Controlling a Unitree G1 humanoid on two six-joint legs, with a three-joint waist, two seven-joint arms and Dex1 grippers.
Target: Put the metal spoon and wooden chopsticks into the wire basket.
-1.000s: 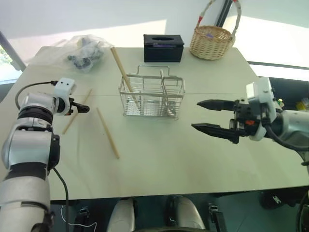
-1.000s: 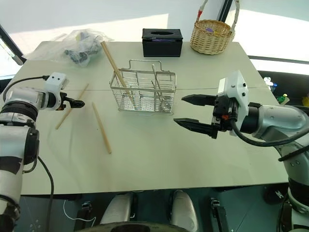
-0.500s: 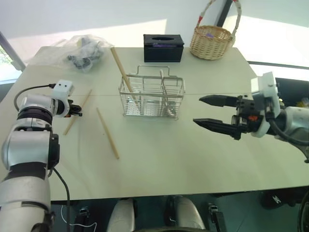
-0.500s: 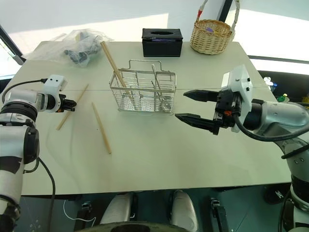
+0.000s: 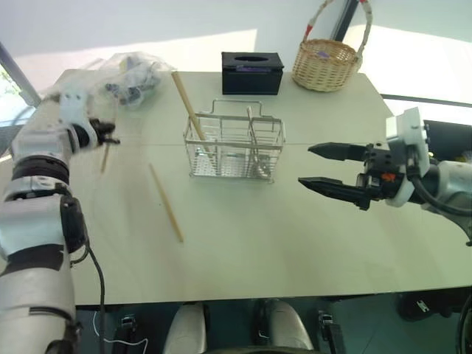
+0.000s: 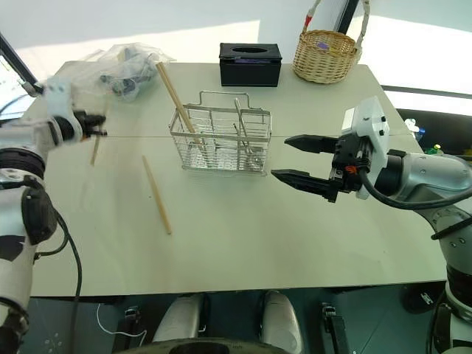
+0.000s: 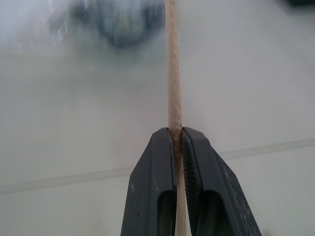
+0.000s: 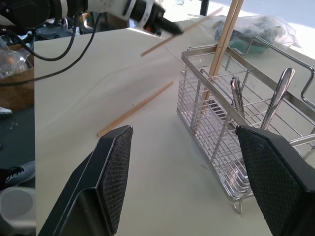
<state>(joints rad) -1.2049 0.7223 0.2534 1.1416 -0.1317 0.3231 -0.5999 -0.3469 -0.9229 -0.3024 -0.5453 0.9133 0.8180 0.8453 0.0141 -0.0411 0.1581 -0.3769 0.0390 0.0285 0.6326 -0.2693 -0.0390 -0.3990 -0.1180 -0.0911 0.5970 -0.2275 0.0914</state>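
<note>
A: Left gripper (image 7: 177, 135) clamps one chopstick (image 7: 173, 73), clear of the table (image 5: 243, 243) for carrying.

B: Right gripper (image 5: 319, 166) waits open beside the wire basket (image 5: 234, 147); one stick (image 5: 167, 203) lies flat.

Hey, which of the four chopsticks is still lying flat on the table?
The chopstick left of the wire basket lies flat. Two chopsticks stand in the basket; the left gripper holds another.
</note>
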